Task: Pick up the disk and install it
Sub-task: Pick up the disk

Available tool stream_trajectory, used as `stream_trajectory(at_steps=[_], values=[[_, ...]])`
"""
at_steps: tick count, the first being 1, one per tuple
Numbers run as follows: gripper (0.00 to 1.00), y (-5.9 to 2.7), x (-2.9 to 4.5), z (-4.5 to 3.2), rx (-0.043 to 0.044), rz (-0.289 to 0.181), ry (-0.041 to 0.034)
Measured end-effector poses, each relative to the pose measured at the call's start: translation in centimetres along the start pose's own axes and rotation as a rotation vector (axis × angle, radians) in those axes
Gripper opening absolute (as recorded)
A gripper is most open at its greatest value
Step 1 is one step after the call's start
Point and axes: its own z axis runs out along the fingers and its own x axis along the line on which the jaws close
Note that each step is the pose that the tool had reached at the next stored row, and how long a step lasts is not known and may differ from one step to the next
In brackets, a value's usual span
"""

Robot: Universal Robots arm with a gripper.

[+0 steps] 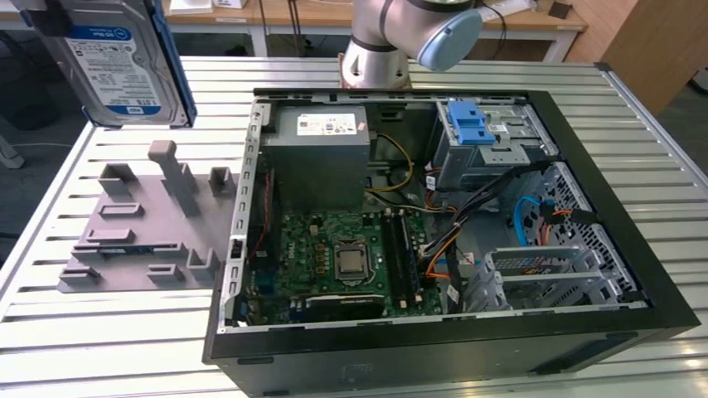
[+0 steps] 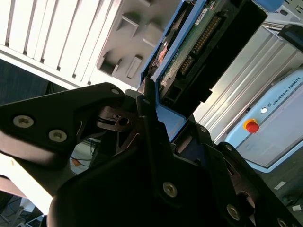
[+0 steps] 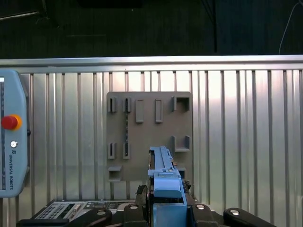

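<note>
The disk [image 1: 116, 75], top edge cut off, between fingers [image 2: 150, 142]

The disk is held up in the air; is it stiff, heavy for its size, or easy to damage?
The disk looks rigid: metal body, no sag while held aloft. Probably heavy for its size. Its bare circuit board suggests it is fragile; the smooth blue rail between the jaws might slip.

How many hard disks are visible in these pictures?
1. The disk is clamped in the gripper, in the air at the exterior view's upper left, above the grey fixture plate. More could be hidden inside the computer case.
</note>
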Motion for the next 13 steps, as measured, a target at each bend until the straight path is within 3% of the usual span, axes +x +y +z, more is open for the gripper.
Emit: stream_trajectory(at_steps=[13], values=[[0.36,-2.11,0.56,-0.01,-0.0007,0.000,0.0000]])
